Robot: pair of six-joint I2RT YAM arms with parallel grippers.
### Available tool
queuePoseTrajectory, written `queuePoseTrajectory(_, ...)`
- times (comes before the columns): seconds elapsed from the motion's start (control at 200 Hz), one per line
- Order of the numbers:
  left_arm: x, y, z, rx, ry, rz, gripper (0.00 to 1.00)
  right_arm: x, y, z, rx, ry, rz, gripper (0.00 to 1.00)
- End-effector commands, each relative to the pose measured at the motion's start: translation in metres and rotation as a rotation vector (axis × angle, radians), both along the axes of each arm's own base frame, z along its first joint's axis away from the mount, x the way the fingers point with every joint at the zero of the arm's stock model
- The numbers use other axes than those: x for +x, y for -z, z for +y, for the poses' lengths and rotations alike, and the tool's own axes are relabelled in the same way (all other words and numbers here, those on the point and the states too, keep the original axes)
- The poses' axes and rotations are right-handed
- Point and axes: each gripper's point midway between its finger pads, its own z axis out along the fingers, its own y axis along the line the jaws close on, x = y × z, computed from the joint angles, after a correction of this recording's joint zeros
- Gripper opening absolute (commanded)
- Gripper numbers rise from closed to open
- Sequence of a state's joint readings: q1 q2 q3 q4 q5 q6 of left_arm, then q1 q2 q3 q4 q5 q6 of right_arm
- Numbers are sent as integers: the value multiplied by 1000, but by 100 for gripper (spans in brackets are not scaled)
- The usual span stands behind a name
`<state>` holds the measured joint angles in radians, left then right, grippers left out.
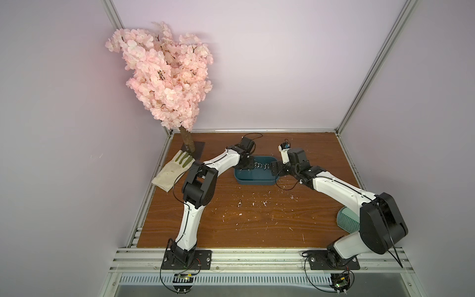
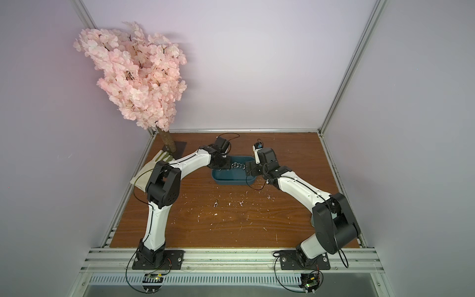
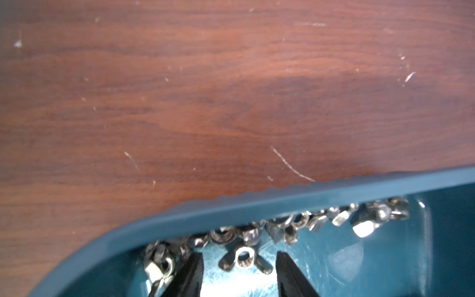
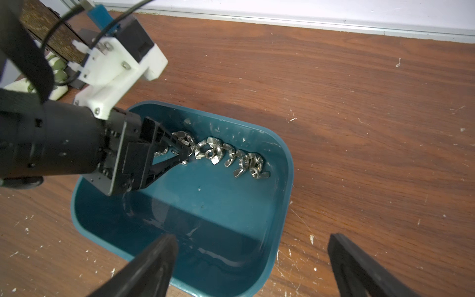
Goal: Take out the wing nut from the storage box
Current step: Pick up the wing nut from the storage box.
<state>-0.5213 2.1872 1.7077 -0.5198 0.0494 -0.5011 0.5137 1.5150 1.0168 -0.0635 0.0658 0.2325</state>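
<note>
Ribbed item (image 1: 347, 218): pale mint green, at 4 o'clock on the table (image 1: 257, 231), partly hidden behind the right arm.
Loose metal piece (image 1: 239, 204): small and shiny, alone near the table centre, at 6 o'clock from the box; too small to identify.
Storage box (image 1: 254, 180): dark teal tub, at 12 o'clock from the table centre, between the two wrists.
Right gripper (image 4: 252, 239): fingers spread wide and holding nothing, at the box's 3 o'clock end; one finger is over the inside, the other outside over the wood.
Wing nuts (image 4: 231, 156): silver, strung in a row along the box's far wall.
Left gripper (image 4: 183, 154): reaches into the box from 9 o'clock, tips down at the row's end.
Wing nut (image 3: 245, 259): lies flat on the box floor between the left fingers (image 3: 190, 270), which stand parted on either side, not clamped.
Work glove (image 1: 174, 169): cream with green fingers, at 10 o'clock.
Artificial blossom tree (image 1: 164, 77): pink, in the 11 o'clock corner.
</note>
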Motion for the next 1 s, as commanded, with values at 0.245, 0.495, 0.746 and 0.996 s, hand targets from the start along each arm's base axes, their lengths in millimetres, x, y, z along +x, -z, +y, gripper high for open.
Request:
queuePoseTrajectory(0.245, 2, 5, -12, -8, 62, 7, 49, 9, -19, 5, 35, -6, -47, 100)
queuePoseTrajectory(0.495, -15, 8, -19, -17, 82, 35, 47, 7, -17, 5, 43, -6, -41, 100)
queuePoseTrajectory(0.746, -35, 9, -24, -12, 101, 57, 46, 4, -17, 5, 51, -6, -38, 99)
queuePoseTrajectory(0.996, -29, 6, -14, 56, 108, 10, 43, 2, -16, 5, 59, -8, -34, 100)
